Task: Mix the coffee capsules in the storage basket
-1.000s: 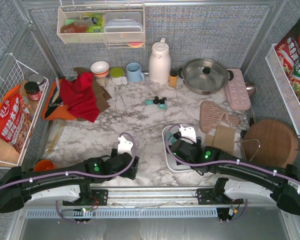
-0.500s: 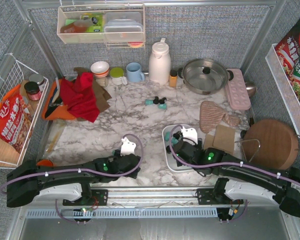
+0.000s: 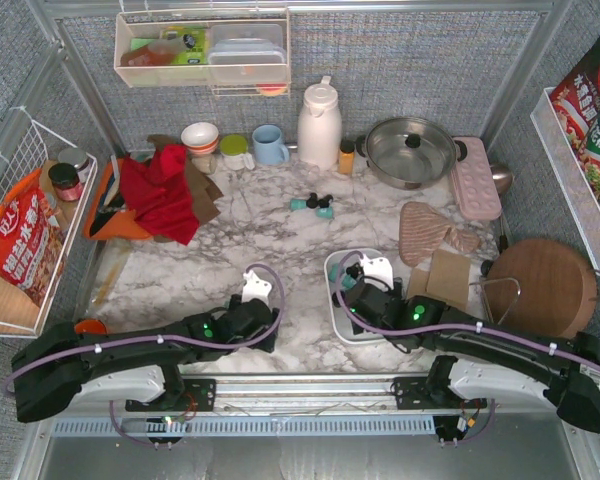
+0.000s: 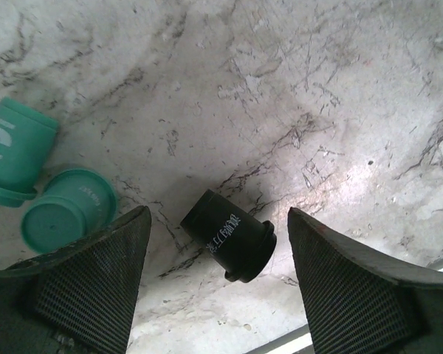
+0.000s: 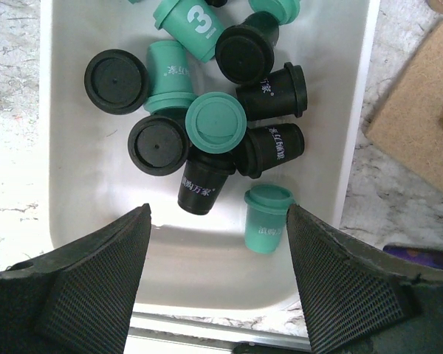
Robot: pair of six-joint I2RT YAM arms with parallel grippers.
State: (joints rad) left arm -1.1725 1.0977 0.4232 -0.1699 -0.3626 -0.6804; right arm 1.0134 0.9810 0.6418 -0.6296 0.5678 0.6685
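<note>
The white storage basket (image 3: 337, 318) sits at the front right of the marble; in the right wrist view its floor (image 5: 88, 192) holds several teal and black coffee capsules (image 5: 215, 122), piled toward the far end. My right gripper (image 5: 218, 210) (image 3: 376, 272) is open above the basket's near end. A black capsule (image 5: 201, 186) and a teal one (image 5: 267, 219) lie just ahead of its fingers. My left gripper (image 4: 218, 214) (image 3: 256, 287) is open low over the marble. A black capsule (image 4: 229, 236) lies on its side between the fingers, and two teal capsules (image 4: 66, 210) lie to the left.
A few loose capsules (image 3: 314, 205) lie on the marble farther back. Behind them stand a white thermos (image 3: 319, 125), a blue mug (image 3: 270, 145), a steel pot (image 3: 410, 150) and a red cloth (image 3: 162, 192). A cork mat (image 3: 448, 275) and a round wooden board (image 3: 542, 285) lie right of the basket.
My left arm has come down toward the marble. My right gripper has shifted slightly over the basket. Both stay open.
</note>
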